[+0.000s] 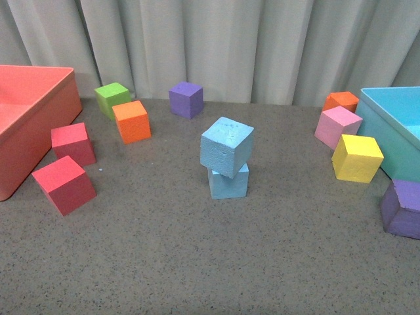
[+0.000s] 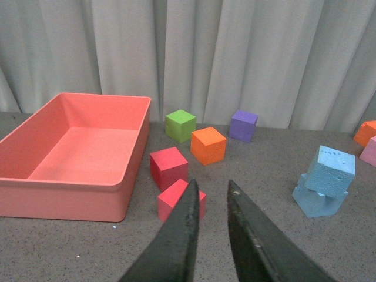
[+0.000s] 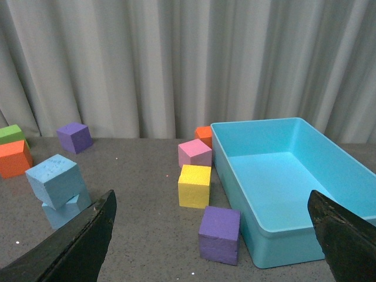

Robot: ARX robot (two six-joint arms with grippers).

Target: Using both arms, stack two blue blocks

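Note:
In the front view, one sky-blue block with faint specks (image 1: 227, 146) sits tilted and twisted on top of the other blue block (image 1: 229, 182) in the middle of the grey table. The stack also shows in the left wrist view (image 2: 330, 170) and the right wrist view (image 3: 56, 180). Neither arm shows in the front view. My left gripper (image 2: 210, 191) is shut and empty, well apart from the stack, with a red cube (image 2: 178, 198) just beyond its tips. My right gripper (image 3: 211, 202) is wide open and empty, away from the stack.
A salmon bin (image 1: 39, 98) stands at the left with two red cubes (image 1: 64, 184), a green cube (image 1: 111, 98) and an orange cube (image 1: 132, 121). A purple cube (image 1: 186, 99) sits at the back. A turquoise bin (image 1: 394, 125) stands at the right, with pink (image 1: 337, 126), yellow (image 1: 356, 157), orange (image 1: 341, 101) and purple (image 1: 401, 208) cubes.

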